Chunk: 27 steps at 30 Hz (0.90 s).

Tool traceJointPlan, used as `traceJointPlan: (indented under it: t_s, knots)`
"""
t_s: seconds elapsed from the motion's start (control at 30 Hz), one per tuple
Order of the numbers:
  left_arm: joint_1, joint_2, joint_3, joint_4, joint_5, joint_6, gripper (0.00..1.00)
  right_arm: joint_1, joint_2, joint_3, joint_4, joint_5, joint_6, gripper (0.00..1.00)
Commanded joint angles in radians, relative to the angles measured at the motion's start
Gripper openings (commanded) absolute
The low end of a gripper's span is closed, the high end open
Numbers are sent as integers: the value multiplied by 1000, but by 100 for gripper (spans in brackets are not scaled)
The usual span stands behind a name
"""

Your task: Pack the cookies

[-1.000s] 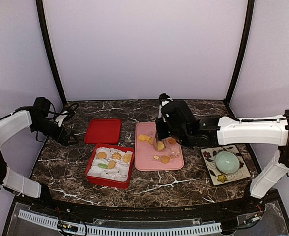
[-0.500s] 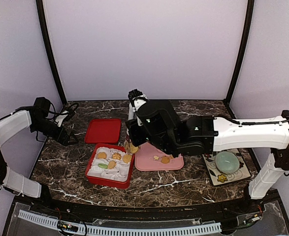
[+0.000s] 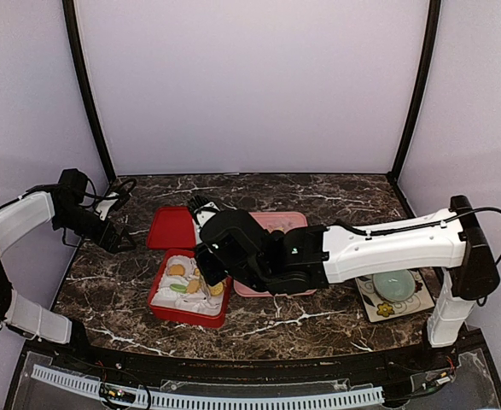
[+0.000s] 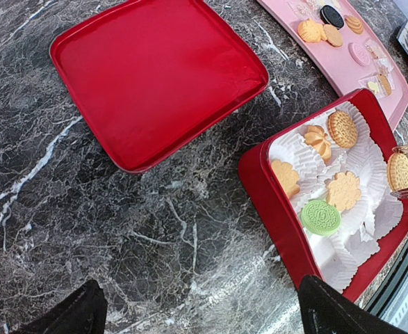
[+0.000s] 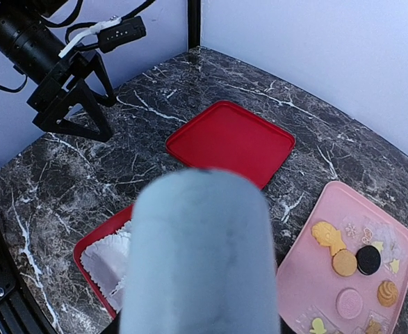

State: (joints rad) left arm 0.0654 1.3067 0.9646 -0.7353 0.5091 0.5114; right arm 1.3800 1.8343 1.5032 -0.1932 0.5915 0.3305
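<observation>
**A:** Since the last frame, our right gripper [image 4: 406, 171] has swung from the pink tray [image 4: 349, 73] to over the red box [image 4: 256, 182].

**B:** We confirm. It pinches a round golden cookie [image 4: 398, 171]; five more cookies [image 4: 344, 191] lie in paper cups [image 4: 367, 221] beneath and beside it.

**A:** Our left gripper [image 4: 204, 307] gapes, holding nothing, with the red lid [image 4: 155, 76] ahead of it.

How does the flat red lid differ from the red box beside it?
The lid is shallow and bare; the box is deeper, lined with white paper cups and holds cookies. Both are red, squarish with rounded corners, and sit on the marble table.
</observation>
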Motion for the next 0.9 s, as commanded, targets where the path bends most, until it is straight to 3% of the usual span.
traceJointPlan:
  t_s: [0.0, 0.5, 0.87]
  knots:
    - [7, -14, 9, -21, 6, -5, 99, 2, 0, 32, 79, -11, 16, 33]
    - [7, -25, -1, -18, -2, 1, 99, -4, 34, 49, 59, 38, 10, 34]
    - [7, -32, 3, -18, 0, -4, 99, -16, 33, 48, 51, 37, 16, 46]
